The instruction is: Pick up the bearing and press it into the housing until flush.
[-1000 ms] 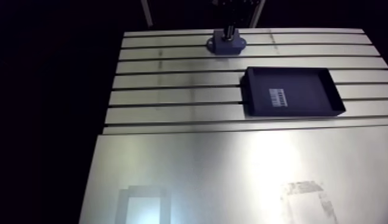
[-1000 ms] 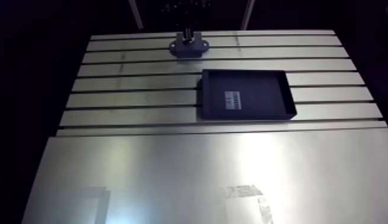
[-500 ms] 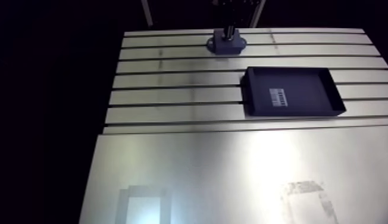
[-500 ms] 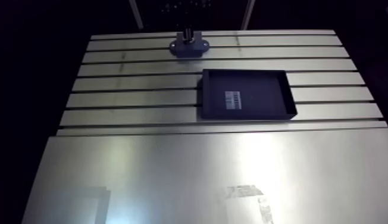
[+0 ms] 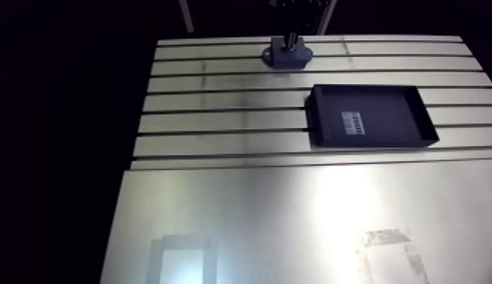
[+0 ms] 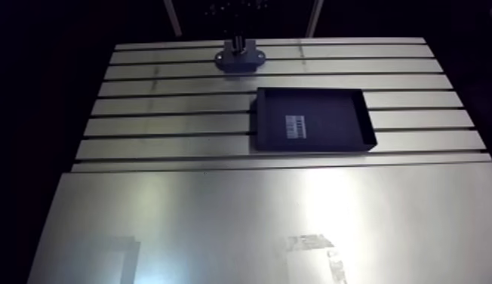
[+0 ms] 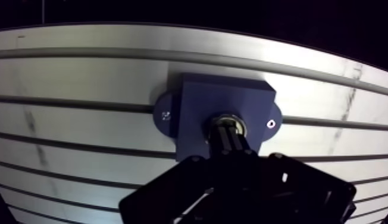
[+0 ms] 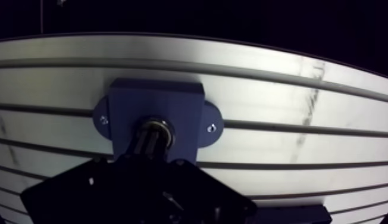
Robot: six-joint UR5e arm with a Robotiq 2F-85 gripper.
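Note:
A dark blue housing (image 7: 193,113) with two side ears is fixed at the far end of the slotted table (image 5: 219,102). A metal bearing (image 7: 237,124) shows as a bright ring in the housing's bore. In the wrist view my gripper (image 7: 227,136) comes straight down onto that ring, its two fingers together as one dark column whose tip touches the bearing. How deep the bearing sits in the bore is hidden by the fingers. In the arm view the housing (image 5: 287,57) is small, with the gripper (image 5: 292,39) standing on top of it.
A shallow black tray (image 5: 370,117) with a white label lies on the table, nearer the camera and to the right of the housing. A smooth metal sheet (image 5: 294,219) covers the table's near half.

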